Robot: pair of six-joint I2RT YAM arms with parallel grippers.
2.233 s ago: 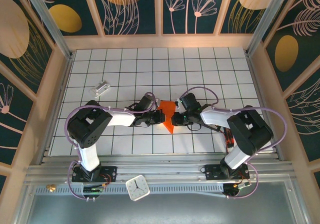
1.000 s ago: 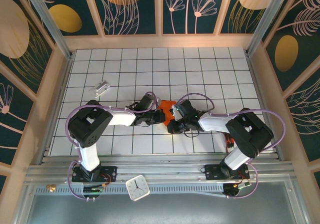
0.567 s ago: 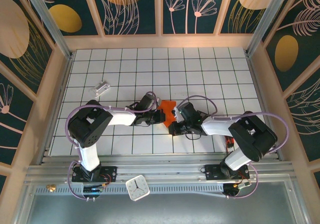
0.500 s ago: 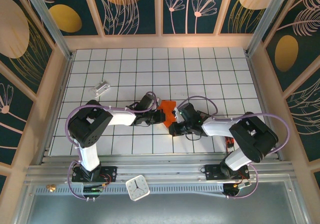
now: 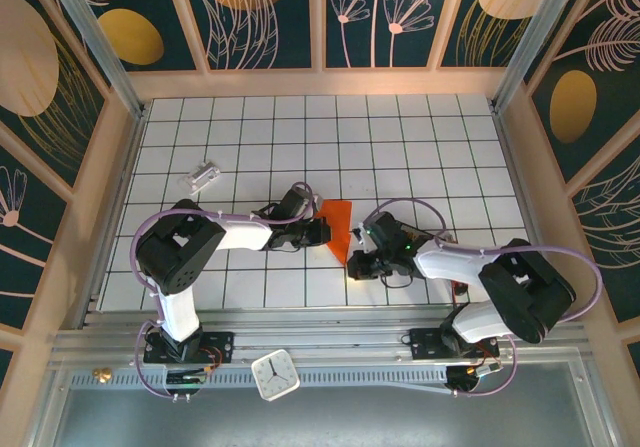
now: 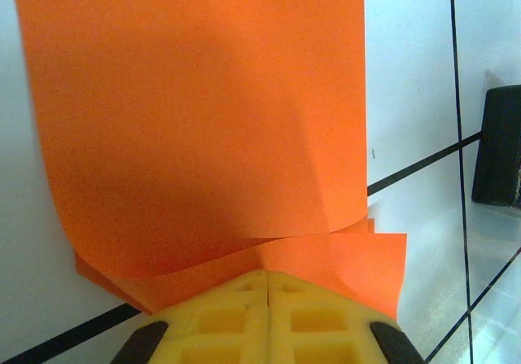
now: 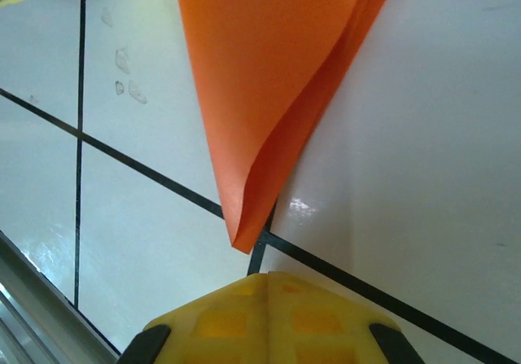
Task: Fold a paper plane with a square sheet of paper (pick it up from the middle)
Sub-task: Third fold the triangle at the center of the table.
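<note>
The orange square sheet of paper (image 5: 338,225) lies folded into a narrow pointed wedge at the middle of the table, point toward the near edge. My left gripper (image 5: 322,232) is shut, its yellow fingertips (image 6: 244,287) resting on the paper's (image 6: 203,120) layered left edge, with the top layer curling upward. Nothing shows between the jaws. My right gripper (image 5: 352,267) is shut too, and sits on the table just short of the paper's point (image 7: 242,242). In the right wrist view the right gripper (image 7: 267,276) touches no paper.
A small silvery-white block (image 5: 203,176) lies at the back left. A white clock (image 5: 274,375) sits on the rail in front of the arm bases. Wooden walls (image 5: 118,177) enclose the tiled table. A dark object (image 6: 496,148) stands right of the paper.
My right gripper has slid from the paper's middle toward the near edge, off past its point. The paper now lies as a narrow wedge. The left gripper has stayed put.
</note>
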